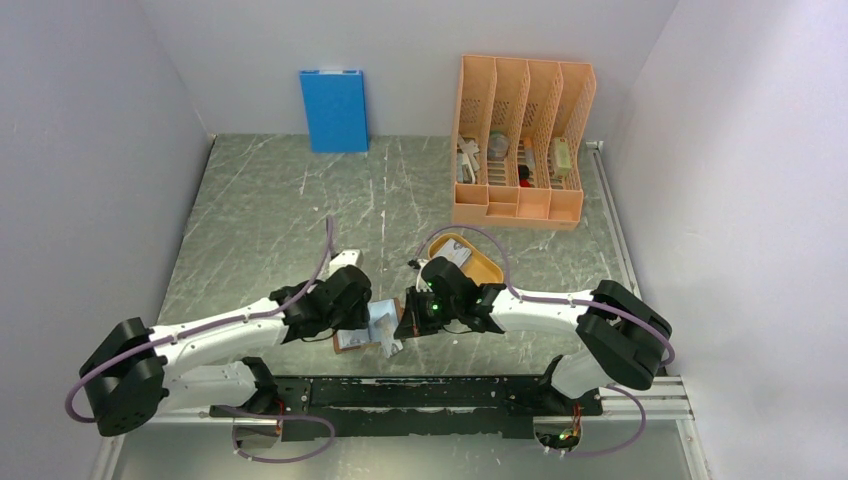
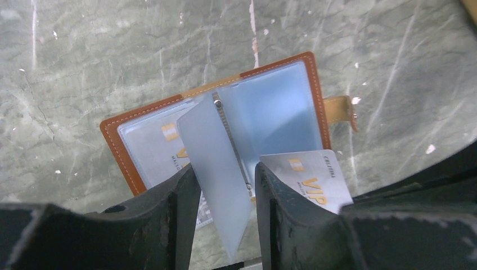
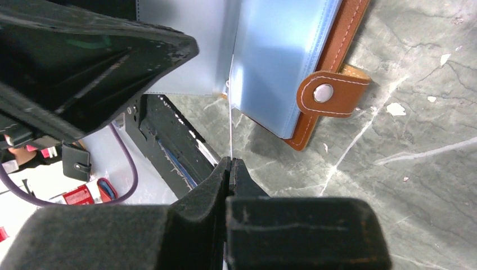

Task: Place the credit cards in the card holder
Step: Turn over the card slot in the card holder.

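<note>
The brown leather card holder lies open near the table's front edge, and it also shows in the top view. One credit card with gold VIP lettering sits in its left sleeve. My left gripper is open above the holder, with a clear sleeve page standing up between its fingers. My right gripper is shut on a white VIP card, seen edge-on in the right wrist view. That card's corner is at the holder's right sleeve. The snap strap lies open to the side.
An orange oval tray holding more cards sits just behind my right gripper. A tall orange file rack stands at the back right, and a blue box leans on the back wall. The table's front rail is close.
</note>
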Robot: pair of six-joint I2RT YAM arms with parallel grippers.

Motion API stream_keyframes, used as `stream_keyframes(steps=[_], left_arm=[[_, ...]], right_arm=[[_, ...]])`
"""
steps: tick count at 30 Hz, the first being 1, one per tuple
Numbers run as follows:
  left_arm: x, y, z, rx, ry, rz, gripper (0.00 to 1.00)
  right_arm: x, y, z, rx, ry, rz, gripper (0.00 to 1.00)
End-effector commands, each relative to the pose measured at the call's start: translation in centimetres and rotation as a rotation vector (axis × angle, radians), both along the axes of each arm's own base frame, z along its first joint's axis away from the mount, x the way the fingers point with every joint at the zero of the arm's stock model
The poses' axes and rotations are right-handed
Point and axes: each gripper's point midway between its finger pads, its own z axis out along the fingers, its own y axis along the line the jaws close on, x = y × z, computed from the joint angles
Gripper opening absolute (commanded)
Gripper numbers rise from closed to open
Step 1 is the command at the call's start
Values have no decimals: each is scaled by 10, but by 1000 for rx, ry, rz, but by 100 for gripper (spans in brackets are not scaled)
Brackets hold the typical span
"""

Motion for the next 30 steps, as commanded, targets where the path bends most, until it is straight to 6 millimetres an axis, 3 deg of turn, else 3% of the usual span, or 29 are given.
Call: stream_keyframes(steps=[1,10,19,27,30], left_arm=[[7,-8,28,-61,-50,9,44],[8,-9,36,-85,-70,6,29],[7,-12,19,-59,-44,-10,22],[6,-11,6,-35,-28,-16,6],[5,-8,0,-19,-23,-13,5]], right_arm=[[2,0,0,-9,-18,-7,0],[2,1,1,1,-14,-5,0],[-1,2,2,7,-10,3,0],[-1,2,3,3,-12,9,0],[0,2,2,2,-11,9,0]])
